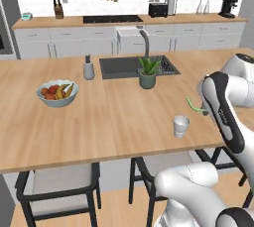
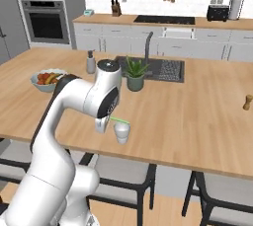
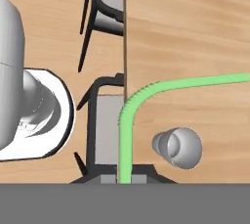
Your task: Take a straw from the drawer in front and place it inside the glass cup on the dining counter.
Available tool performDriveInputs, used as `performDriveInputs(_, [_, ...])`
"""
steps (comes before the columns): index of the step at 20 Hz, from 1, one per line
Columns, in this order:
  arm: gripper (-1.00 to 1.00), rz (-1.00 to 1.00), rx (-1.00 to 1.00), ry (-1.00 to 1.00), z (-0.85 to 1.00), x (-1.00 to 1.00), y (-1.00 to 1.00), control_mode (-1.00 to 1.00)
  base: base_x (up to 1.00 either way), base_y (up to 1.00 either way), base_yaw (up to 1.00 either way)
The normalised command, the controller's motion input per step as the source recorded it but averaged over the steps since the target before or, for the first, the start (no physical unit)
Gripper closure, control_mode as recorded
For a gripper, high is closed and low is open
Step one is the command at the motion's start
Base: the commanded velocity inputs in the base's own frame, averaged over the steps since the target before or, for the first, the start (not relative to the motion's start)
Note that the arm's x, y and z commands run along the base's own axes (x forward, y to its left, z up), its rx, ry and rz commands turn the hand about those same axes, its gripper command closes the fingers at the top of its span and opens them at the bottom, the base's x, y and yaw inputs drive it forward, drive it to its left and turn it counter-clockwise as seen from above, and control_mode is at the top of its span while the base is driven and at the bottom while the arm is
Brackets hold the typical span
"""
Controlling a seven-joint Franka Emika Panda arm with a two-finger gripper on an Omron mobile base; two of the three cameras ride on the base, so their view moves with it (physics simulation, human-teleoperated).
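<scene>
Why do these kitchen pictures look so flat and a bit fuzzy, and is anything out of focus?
Left base view: even, soft light, only a faint shadow beside the small translucent glass cup on the light-wood dining counter; edges look coarse, not defocused. Right base view: same flat light, no glare on the white arm. Hand view: the thin light-green straw shows jagged, stair-stepped edges at its bend.

Left base view: you look from behind the arm's left, forward and down across the dining counter [image 1: 99, 122].
Right base view: same counter, from behind the arm's right.
Shared: sink [image 1: 126, 66], glass cup [image 1: 181, 126].
Hand view: close, looking down onto the counter edge.
</scene>
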Motion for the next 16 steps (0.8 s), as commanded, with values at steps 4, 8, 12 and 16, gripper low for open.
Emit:
performDriveInputs(4, [1.00, 0.25, 0.27, 0.00, 0.14, 0.61, -0.09, -1.00, 0.00, 0.00, 0.00])
performDriveInputs(8, [1.00, 0.20, 0.39, 0.03, 0.38, 0.59, 0.00, -1.00, 0.00, 0.00, 0.00])
performDriveInputs(12, [1.00, 0.16, 0.32, 0.10, 0.12, 0.20, 0.00, -1.00, 0.00, 0.00, 0.00])
performDriveInputs(16, [1.00, 0.01, 0.20, 0.10, 0.00, 0.00, 0.00, -1.00, 0.00, 0.00, 0.00])
